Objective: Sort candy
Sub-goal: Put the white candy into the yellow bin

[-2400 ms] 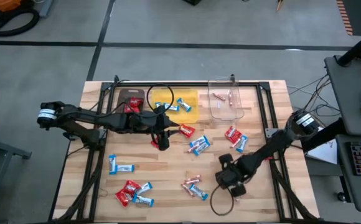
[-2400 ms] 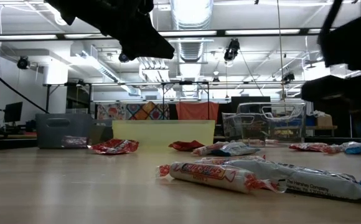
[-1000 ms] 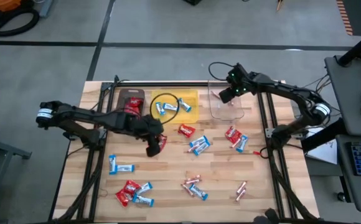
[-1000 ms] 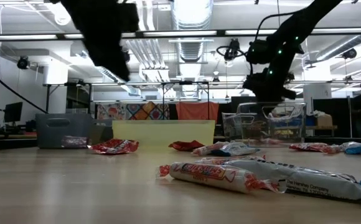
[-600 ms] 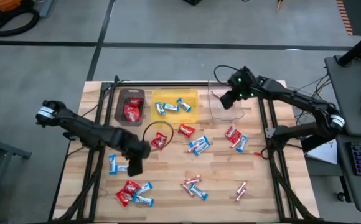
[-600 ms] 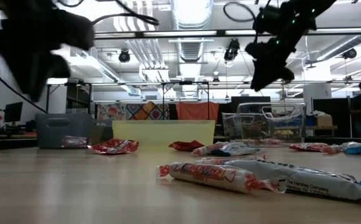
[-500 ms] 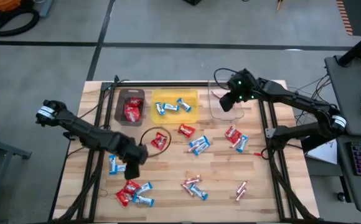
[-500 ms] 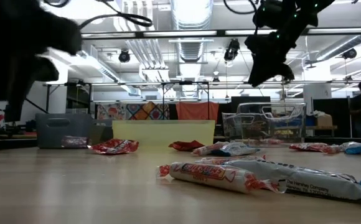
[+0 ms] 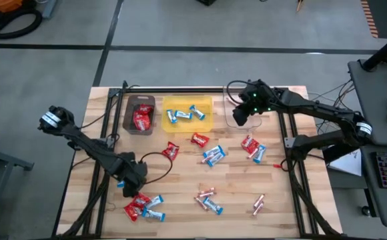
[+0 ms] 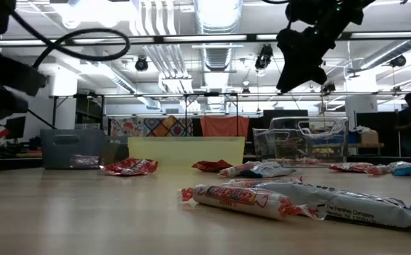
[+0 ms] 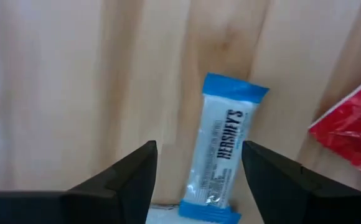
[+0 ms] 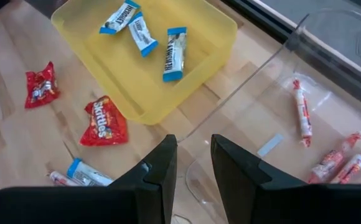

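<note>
Wooden bench [image 9: 180, 207], candy scattered over most of it, three bins in a row along its far edge.

Yellow bin [image 9: 207, 123], middle of the row: three blue-and-white bars [image 9: 183, 115] inside. Clear bin [image 12: 330, 118] toward the far right corner: slim pink sticks [image 12: 301, 115], three countable in the right wrist view (edges cut off, maybe more). Brown bin [image 9: 128, 115] toward the far left corner: red packets [image 9: 141, 119], count unclear.

Left gripper [image 9: 128, 181] sits low near the bench's near-left corner, fingers [image 11: 131, 177] spread apart and holding nothing. Between them lies a blue-and-white bar [image 11: 223, 149], white body with blue ends, printed "HERSHEY'S"; a red wrapper [image 11: 355, 134] just beside it.

Right gripper [image 9: 240, 115] hangs over the clear bin's near edge, fingers [image 12: 159, 177] parted with a narrow gap, nothing in them.

Loose on the bench: a red packet [image 12: 103, 127] reading "Skittles" just beside the yellow bin, another red packet [image 12: 41, 85] near it. Mixed red and blue pieces [image 9: 252, 148] toward the right edge, a red-and-blue cluster [image 9: 143, 207] at the near-left corner, pink sticks [image 9: 207, 199] along the near edge.
</note>
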You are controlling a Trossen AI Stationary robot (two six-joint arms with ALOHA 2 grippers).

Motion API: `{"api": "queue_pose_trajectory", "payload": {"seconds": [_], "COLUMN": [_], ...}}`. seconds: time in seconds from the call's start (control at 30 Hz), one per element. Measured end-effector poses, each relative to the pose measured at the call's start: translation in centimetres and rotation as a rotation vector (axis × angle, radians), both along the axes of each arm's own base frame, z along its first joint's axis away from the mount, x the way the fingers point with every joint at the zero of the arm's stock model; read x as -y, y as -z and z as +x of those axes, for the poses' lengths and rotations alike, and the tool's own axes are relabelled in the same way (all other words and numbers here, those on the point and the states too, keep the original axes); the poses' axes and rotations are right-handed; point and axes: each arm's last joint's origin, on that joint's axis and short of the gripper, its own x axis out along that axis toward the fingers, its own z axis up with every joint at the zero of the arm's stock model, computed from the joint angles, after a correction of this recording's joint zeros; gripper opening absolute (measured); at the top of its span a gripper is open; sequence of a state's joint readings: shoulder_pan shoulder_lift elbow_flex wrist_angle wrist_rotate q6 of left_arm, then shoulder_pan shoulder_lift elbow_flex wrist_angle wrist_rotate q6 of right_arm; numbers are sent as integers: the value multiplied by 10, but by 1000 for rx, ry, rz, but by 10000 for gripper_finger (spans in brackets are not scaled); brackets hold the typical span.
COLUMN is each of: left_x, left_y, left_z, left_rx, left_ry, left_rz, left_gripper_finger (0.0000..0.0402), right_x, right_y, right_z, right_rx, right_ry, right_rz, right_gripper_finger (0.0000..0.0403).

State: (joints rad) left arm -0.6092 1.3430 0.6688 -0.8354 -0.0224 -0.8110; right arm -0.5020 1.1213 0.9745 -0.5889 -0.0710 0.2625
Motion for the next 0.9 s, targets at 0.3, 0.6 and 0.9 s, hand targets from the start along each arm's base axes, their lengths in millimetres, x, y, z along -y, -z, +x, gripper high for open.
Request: {"api": "queue_pose_trajectory", "payload": {"seconds": [0.3,0.6,0.9], "left_x": [-2,-5,7], "left_y": [18,22,0], "left_z": [-6,-10,8], "left_rx": [7,-5,87], "left_ry": [-53,-91,-29], "left_rz": [-59,-42,-68], "left_gripper_finger": [193,83,22], "right_x": [0,-4,-16], "right_y": [0,0,-3], "right_z": [0,2,10], "right_rx": [-2,-7,17], "right_ry": [2,-47,-145], "right_rz": [-2,-17,-61], "right_gripper_finger": [93,93,93]}}
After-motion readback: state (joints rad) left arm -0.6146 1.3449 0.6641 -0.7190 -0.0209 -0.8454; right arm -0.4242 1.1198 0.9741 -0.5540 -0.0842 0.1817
